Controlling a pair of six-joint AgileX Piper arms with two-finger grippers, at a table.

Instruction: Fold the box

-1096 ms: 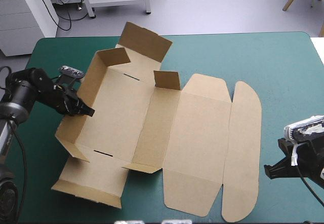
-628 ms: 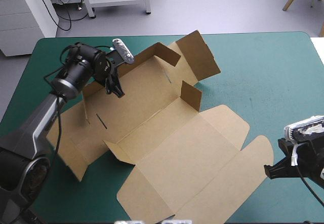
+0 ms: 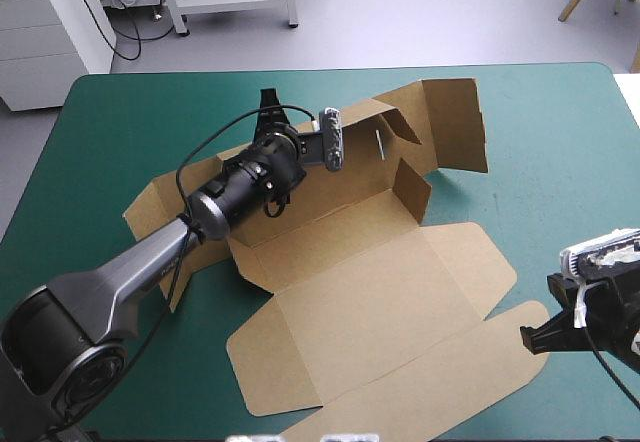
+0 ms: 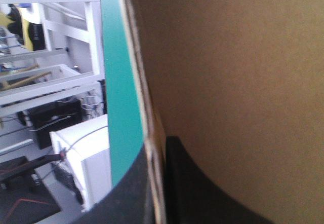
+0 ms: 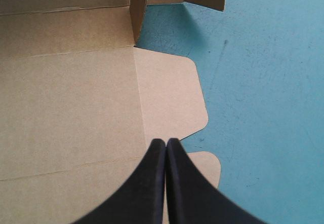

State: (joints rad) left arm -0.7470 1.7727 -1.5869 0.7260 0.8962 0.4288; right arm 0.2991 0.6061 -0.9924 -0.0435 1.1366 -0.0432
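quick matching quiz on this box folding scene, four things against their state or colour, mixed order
Things:
1 left claw
2 right claw
3 box
4 table cover

States:
a teal-green
b shut, nothing between its fingers
c shut on an edge of board
d brown, lid flat, some flaps raised

Pairs: 1-c, 2-b, 3-d, 4-a

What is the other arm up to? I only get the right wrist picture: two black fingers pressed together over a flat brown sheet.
Observer: The left gripper is shut on the box, pinching one edge of the board.
Operator: Which part of the box?
Observer: On its far side, toward the far edge of the table; from above the exact spot is hidden.
Operator: And where does mine sit?
Observer: Near the table's near right corner, the right gripper has its tip in the air, well above the box's edge.
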